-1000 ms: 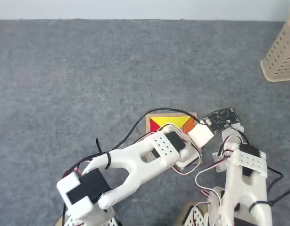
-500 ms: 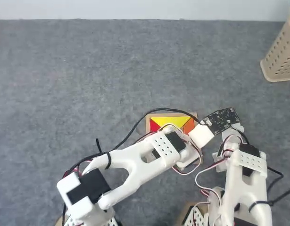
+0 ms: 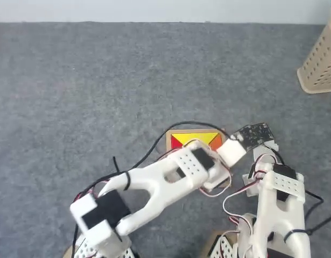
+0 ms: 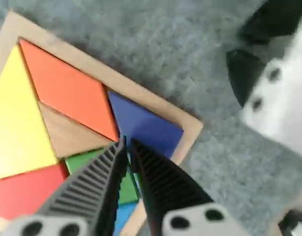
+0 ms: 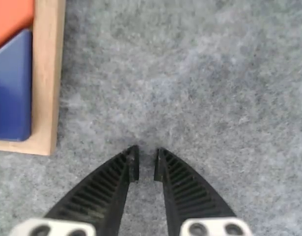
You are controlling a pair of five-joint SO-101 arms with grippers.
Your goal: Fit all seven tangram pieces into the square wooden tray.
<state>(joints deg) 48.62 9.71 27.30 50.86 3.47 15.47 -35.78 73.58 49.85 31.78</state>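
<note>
Tray (image 4: 141,98) lies just 5 o'clock of centre on the bench (image 3: 100,80), with most pieces seated. Left claw (image 4: 127,147) is all but pressed together and pinches nothing, its tips over the seam between blue piece (image 4: 143,128) and green piece (image 4: 82,158).

Risk: descending there could wedge into the seam and lift a seated piece.

Right claw (image 5: 146,162) is slightly parted over the bench, about 4 o'clock of the tray.

Since the earlier frame the left arm has advanced toward 1 o'clock and covers more of the tray.
</note>
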